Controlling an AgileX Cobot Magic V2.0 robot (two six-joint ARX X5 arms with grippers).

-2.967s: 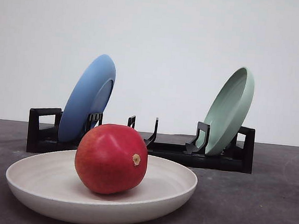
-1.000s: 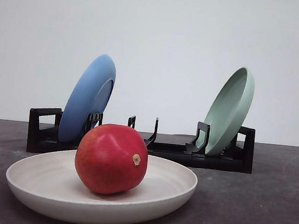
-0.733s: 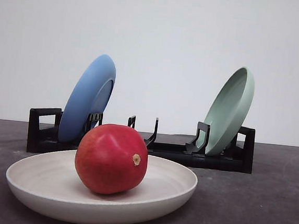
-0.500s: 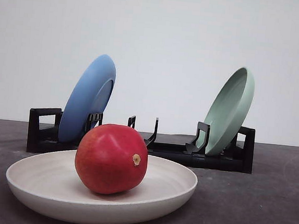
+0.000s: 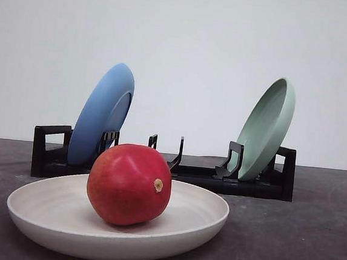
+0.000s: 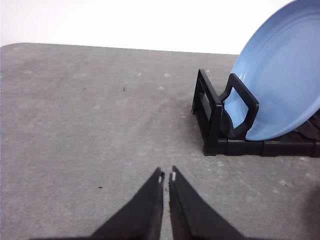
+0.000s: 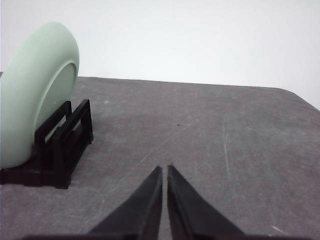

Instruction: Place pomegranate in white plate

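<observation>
Now: red roundish pomegranate [image 5: 128, 184] rests in round cream-white plate [image 5: 45, 207]. Left gripper [image 6: 166, 176] and right gripper [image 7: 164, 169] hover low over grey table [image 6: 90, 115], fingers closed, empty.

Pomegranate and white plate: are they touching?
Touching. The front view shows the pomegranate resting in the white plate, its underside meeting the plate's inner surface with a contact shadow and no gap.

The left gripper [image 6: 166, 176] has its two dark fingers drawn together, tips nearly touching, holding nothing. The right gripper [image 7: 164, 169] looks the same, fingers pinched to a thin slit, apparently hanging low above the table and empty.
</observation>
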